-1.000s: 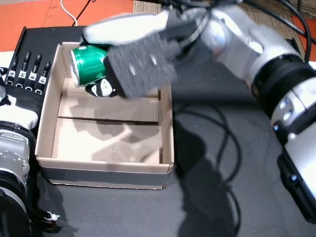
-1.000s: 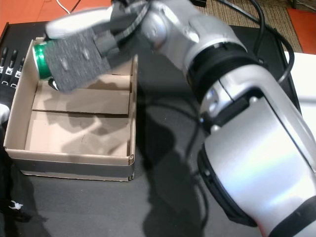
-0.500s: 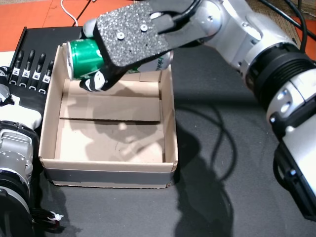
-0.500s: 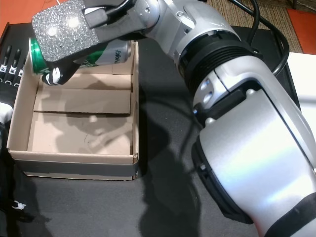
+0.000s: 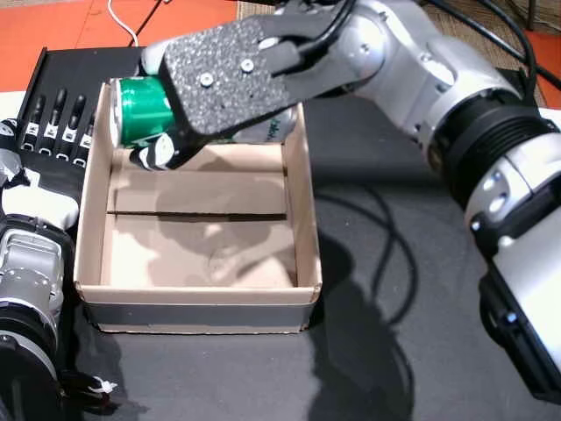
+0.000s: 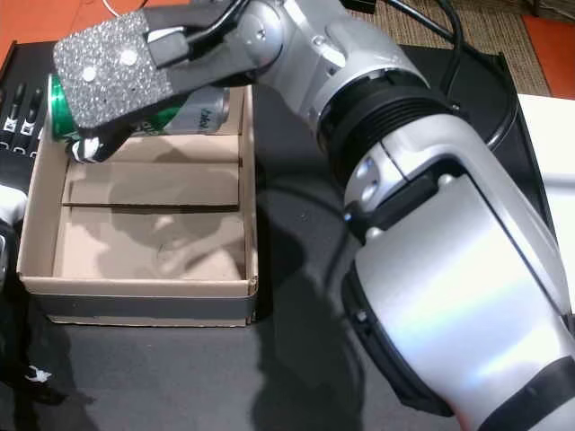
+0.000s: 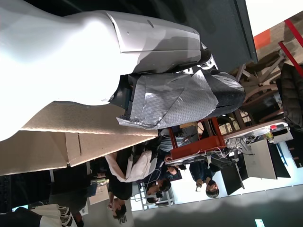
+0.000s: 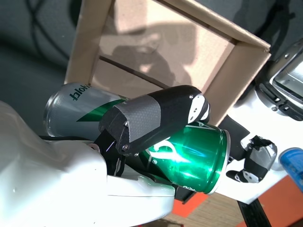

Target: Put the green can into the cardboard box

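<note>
My right hand is shut on the green can, holding it on its side above the far end of the open cardboard box. In the right wrist view the can lies across the palm with a finger wrapped over it, the box below. My left hand rests flat on the table left of the box, fingers straight and apart. In the left wrist view its thumb sits beside the box wall.
The box has a bare bottom with a flap seam across it. A black mat covers the table right of the box. A white cable lies on the orange floor behind. People show in the left wrist view.
My right hand with the can shifted slightly left and turned flatter over the box's far end. The left hand shifted slightly right.
</note>
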Controlling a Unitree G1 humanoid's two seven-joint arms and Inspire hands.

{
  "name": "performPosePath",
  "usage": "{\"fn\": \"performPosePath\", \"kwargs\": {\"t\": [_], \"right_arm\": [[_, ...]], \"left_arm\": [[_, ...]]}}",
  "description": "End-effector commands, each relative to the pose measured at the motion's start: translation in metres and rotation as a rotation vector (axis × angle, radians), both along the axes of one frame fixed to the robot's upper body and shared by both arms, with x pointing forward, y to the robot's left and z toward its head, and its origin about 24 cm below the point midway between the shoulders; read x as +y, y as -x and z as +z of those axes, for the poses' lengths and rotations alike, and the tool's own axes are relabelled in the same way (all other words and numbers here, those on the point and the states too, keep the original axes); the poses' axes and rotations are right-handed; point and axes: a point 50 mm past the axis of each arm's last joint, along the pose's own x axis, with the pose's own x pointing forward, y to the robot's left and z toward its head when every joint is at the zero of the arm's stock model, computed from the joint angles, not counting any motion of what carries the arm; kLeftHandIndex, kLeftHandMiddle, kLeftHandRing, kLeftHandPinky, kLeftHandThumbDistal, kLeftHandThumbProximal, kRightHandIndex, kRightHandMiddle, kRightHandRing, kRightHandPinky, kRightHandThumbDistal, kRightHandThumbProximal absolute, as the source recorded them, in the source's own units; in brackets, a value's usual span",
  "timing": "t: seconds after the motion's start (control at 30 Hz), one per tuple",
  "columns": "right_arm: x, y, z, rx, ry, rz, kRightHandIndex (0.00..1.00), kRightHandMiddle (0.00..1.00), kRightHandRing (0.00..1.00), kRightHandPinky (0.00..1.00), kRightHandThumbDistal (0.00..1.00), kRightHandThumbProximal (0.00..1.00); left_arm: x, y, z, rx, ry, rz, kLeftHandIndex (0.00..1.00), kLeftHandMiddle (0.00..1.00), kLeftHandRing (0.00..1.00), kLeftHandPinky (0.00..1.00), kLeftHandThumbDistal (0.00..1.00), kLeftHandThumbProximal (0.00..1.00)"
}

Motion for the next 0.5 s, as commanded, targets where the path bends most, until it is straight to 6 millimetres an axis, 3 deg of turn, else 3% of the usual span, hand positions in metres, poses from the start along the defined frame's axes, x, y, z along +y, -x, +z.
{"fn": "performPosePath", "kwargs": {"t": [0.0, 0.03, 0.1, 0.13, 0.2, 0.27, 0.37, 0.47], "right_arm": [[0.0051, 0.003, 0.0008, 0.02, -0.068, 0.024, 0.0, 0.01, 0.08, 0.33, 0.0, 0.54], [0.0051, 0.0032, 0.0001, 0.032, -0.079, 0.024, 0.04, 0.06, 0.13, 0.46, 0.0, 0.58], [0.005, 0.0036, -0.0012, 0.052, -0.088, 0.025, 0.15, 0.19, 0.32, 0.61, 0.02, 0.68], [0.0048, 0.0035, -0.002, 0.057, -0.089, 0.022, 0.23, 0.25, 0.39, 0.68, 0.08, 0.72], [0.0045, 0.0032, -0.0029, 0.06, -0.087, 0.017, 0.36, 0.35, 0.47, 0.76, 0.08, 0.78], [0.0039, 0.0031, -0.0031, 0.058, -0.086, 0.017, 0.43, 0.4, 0.5, 0.78, 0.14, 0.81], [0.0029, 0.003, -0.0034, 0.054, -0.089, 0.02, 0.46, 0.42, 0.52, 0.78, 0.18, 0.84], [0.0023, 0.0029, -0.0031, 0.058, -0.087, 0.021, 0.51, 0.49, 0.59, 0.8, 0.13, 0.85]], "left_arm": [[-0.0021, -0.0004, 0.0001, -0.005, -0.001, -0.005, 0.83, 0.81, 0.86, 0.98, 0.0, 1.0], [-0.0019, -0.0001, -0.0001, -0.011, -0.005, -0.01, 0.85, 0.85, 0.88, 0.99, 0.0, 1.0], [-0.0015, 0.0006, -0.0009, -0.011, -0.022, -0.013, 0.86, 0.86, 0.89, 0.98, 0.0, 1.0], [-0.0014, 0.0008, -0.0013, -0.007, -0.028, -0.012, 0.88, 0.89, 0.92, 0.98, 0.0, 1.0], [-0.0019, 0.0007, -0.0016, 0.006, -0.029, -0.004, 0.9, 0.9, 0.93, 0.98, 0.0, 1.0], [-0.0024, 0.0011, -0.0019, -0.004, -0.039, -0.009, 0.95, 0.95, 0.99, 1.0, 0.0, 1.0], [-0.0025, 0.0012, -0.0021, -0.001, -0.049, -0.011, 0.95, 0.94, 0.97, 1.0, 0.0, 1.0], [-0.0023, 0.0009, -0.0017, 0.001, -0.036, -0.005, 0.9, 0.89, 0.93, 0.99, 0.0, 1.0]]}}
